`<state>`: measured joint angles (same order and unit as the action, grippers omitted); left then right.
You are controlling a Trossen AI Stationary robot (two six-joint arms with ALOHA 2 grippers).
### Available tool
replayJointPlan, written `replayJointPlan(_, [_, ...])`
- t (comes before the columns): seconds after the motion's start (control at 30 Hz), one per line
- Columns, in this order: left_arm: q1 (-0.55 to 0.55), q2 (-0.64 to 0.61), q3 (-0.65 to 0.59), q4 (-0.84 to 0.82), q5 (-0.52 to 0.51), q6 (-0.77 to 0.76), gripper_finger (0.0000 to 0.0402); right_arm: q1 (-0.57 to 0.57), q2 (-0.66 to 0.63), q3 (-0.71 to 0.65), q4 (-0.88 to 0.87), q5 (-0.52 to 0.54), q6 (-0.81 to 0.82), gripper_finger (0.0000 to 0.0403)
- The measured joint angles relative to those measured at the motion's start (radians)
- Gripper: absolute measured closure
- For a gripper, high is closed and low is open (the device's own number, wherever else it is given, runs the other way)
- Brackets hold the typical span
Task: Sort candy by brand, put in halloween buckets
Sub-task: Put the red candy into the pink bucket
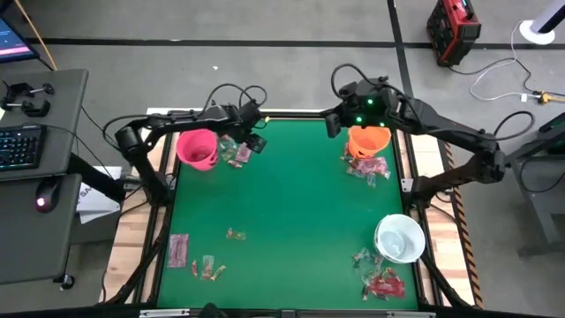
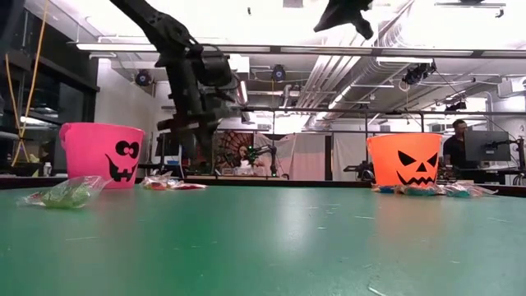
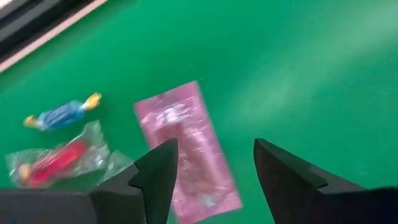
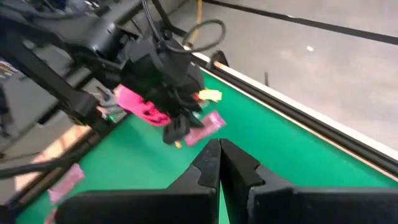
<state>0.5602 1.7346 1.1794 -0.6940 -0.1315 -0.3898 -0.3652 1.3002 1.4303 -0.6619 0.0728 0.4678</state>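
Note:
My left gripper [image 3: 211, 171] is open, just right of the pink bucket [image 1: 199, 148] at the table's far left. Its fingers stand either side of a flat pink candy packet [image 3: 186, 146] lying on the mat. A blue-wrapped sweet [image 3: 62, 115] and a clear wrapper with red inside [image 3: 56, 158] lie beside the packet. My right gripper [image 4: 221, 168] is shut and empty, held high over the orange bucket [image 1: 368, 141] at the far right. The white bucket [image 1: 399, 238] stands near the right edge. In the low view, the left gripper [image 2: 197, 131] hangs between the pink bucket [image 2: 103, 154] and the orange bucket [image 2: 404, 160].
Loose candy lies in clusters: beside the orange bucket [image 1: 366, 168], below the white bucket [image 1: 381, 283], and at the near left [image 1: 178, 250], [image 1: 208, 269], [image 1: 234, 234]. The middle of the green mat [image 1: 291, 203] is bare. A desk with a keyboard [image 1: 22, 146] stands left of the table.

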Motion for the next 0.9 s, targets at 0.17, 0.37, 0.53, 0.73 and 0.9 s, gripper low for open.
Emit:
replayJointPlan(0.17, [0.001, 0.04, -0.008, 0.011, -0.023, -0.039, 0.0192, 0.008, -0.003, 0.0, -0.028, 0.031, -0.005, 0.0402])
replayJointPlan(0.37, [0.001, 0.136, -0.008, 0.018, -0.029, -0.082, 0.0192, 0.008, -0.003, 0.0, -0.029, 0.032, -0.005, 0.0402])
replayJointPlan(0.53, [0.001, 0.189, -0.004, 0.024, -0.04, -0.115, 0.0192, 0.012, -0.003, 0.0, -0.037, 0.033, 0.0, 0.0402])
replayJointPlan(0.73, [-0.016, 0.179, -0.006, 0.034, -0.002, -0.068, 0.025, 0.037, -0.003, 0.0, -0.038, 0.033, -0.003, 0.0402])
replayJointPlan(0.9, [-0.041, 0.07, -0.013, 0.044, 0.049, -0.034, 0.0383, 0.048, -0.003, 0.0, -0.038, 0.033, -0.005, 0.0402])
